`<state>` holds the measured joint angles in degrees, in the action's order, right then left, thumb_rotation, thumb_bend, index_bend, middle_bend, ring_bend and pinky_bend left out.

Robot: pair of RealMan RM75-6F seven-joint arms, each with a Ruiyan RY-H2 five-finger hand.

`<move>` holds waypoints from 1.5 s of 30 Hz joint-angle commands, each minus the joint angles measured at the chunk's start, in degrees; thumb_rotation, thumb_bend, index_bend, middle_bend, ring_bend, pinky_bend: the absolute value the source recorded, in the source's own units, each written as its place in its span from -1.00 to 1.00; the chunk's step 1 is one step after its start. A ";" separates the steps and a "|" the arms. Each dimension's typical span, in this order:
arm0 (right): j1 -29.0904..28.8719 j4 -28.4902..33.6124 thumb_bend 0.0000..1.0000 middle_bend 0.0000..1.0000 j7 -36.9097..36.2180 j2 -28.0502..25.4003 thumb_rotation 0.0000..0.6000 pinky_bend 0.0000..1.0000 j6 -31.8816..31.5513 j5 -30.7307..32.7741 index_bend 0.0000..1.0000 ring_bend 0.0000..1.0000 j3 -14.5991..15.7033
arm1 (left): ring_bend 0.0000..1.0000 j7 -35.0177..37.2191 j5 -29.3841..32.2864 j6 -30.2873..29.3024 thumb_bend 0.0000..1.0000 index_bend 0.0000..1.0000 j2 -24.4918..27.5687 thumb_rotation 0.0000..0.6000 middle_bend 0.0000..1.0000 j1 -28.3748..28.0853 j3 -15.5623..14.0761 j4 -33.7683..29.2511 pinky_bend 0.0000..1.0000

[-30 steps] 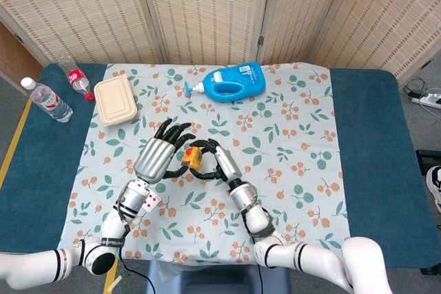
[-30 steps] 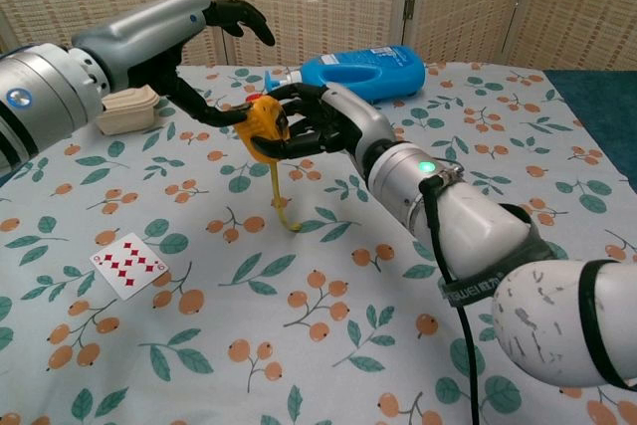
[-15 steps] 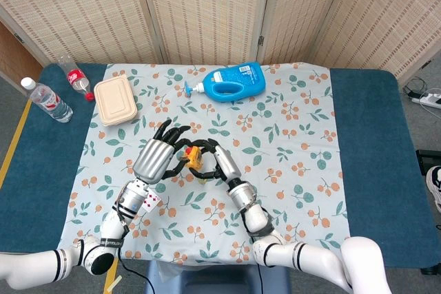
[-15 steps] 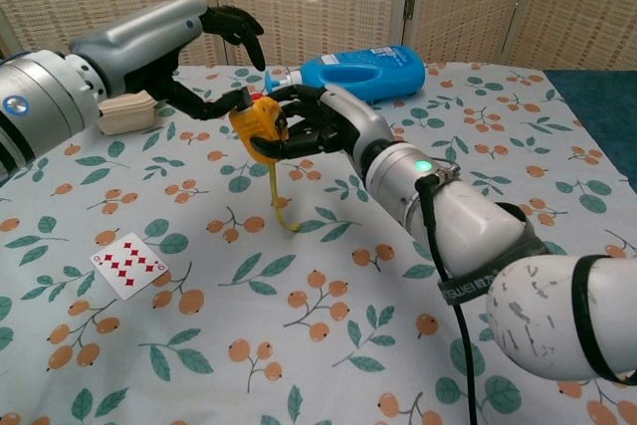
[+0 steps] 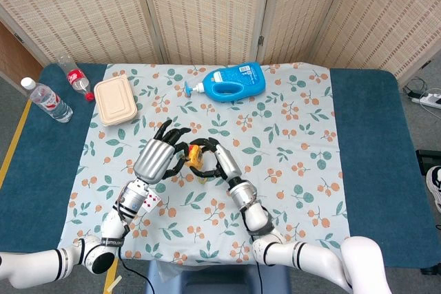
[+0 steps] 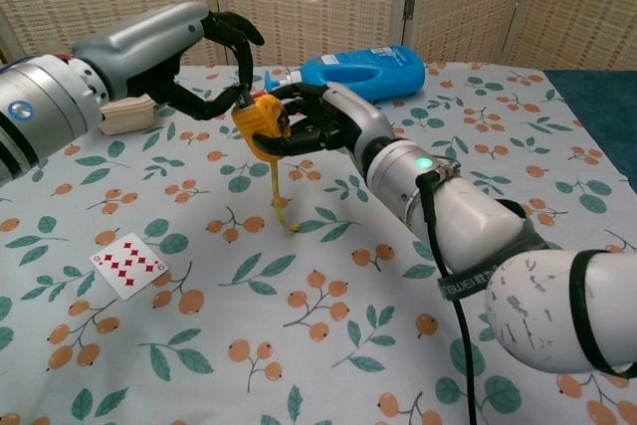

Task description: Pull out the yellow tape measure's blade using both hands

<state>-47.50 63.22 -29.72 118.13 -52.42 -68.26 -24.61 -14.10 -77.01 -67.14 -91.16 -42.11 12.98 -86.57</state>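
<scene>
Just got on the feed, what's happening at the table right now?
The right hand holds the yellow tape measure up off the flowered tablecloth. The left hand is at the case from the other side, fingertips on or right at it; whether it has the blade tip, I cannot tell. A yellow strip hangs from the case down to the cloth.

— What stands near the playing card (image 6: 128, 265)?
— Bare cloth to its right. Farther back, the lunch box (image 5: 114, 101) at left and the blue bottle (image 5: 234, 81) at right leave open cloth between them
</scene>
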 commanded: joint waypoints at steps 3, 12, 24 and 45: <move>0.23 0.51 -0.28 0.08 -0.16 -0.40 1.00 -1.00 -0.03 0.09 0.30 -0.28 -0.09 | -0.51 0.48 -0.71 -0.82 0.23 0.23 -0.17 1.00 -0.51 0.26 -0.13 0.75 -0.88; 1.87 3.10 -0.28 0.08 1.06 -2.94 1.00 -1.00 -0.41 0.22 0.30 -0.28 0.82 | -0.46 4.23 -2.76 -4.41 0.24 0.23 1.00 1.00 -0.46 2.04 0.04 2.00 -0.85; 6.73 9.42 -0.28 0.08 4.24 -11.29 1.00 -1.00 -1.39 0.17 0.30 -0.28 3.78 | -0.44 16.27 1.91 -4.93 0.24 0.23 7.28 1.00 -0.44 6.16 2.87 2.19 -0.81; 14.38 18.54 -0.28 0.08 6.51 -23.77 1.00 -1.00 -7.19 -1.86 0.30 -0.28 6.79 | -0.43 33.37 7.29 -3.80 0.24 0.19 12.04 1.00 -0.44 11.08 6.59 8.39 -0.82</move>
<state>-33.42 81.46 -23.28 94.73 -59.41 -69.99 -18.01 18.29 -69.99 -71.33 -79.30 -31.36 19.37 -78.85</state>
